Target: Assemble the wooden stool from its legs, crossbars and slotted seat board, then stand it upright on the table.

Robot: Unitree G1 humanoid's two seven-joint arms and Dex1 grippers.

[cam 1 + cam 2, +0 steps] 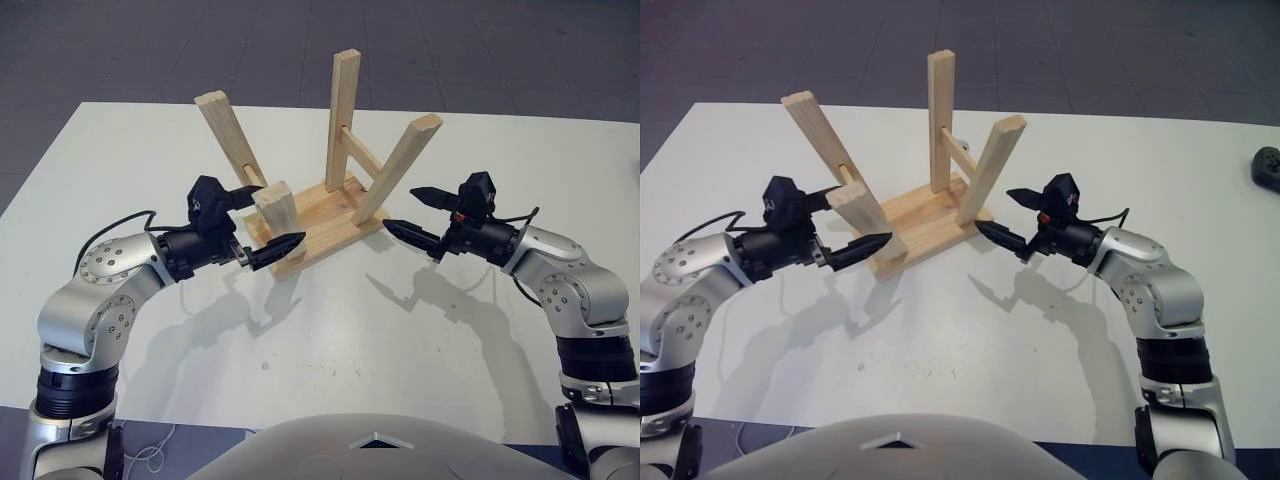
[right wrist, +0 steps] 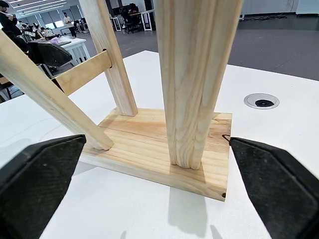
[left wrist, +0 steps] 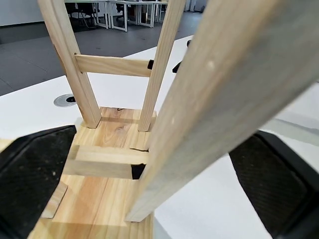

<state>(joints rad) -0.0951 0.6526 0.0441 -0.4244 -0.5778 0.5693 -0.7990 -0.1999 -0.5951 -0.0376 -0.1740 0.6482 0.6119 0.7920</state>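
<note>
- White table (image 1: 330,350) takes up most of our head view, with dark grey floor (image 1: 120,50) across the top of the frame.
- We see the stool (image 1: 341,130) upside down at upper centre. Its seat board (image 1: 325,225) lies flat on the table and its four legs (image 1: 228,135) point up, splayed outward.
- One crossbar (image 1: 362,155) joins the rear leg to the right-hand leg (image 1: 403,162).
- Our left gripper (image 1: 282,213) comes in from the left of the frame. Its fingers (image 3: 30,174) are spread wide on either side of the nearest leg (image 1: 276,210); we cannot tell whether they touch it.
- Our right gripper (image 1: 400,207) sits right of centre, also spread. Its fingers (image 2: 40,174) are held well above the table, short of the right-hand leg, at the board's right end.
- A round grommet (image 2: 261,101) is set in the table beyond the board.
- A small dark object (image 1: 1268,168) lies at the far right edge of the frame.
</note>
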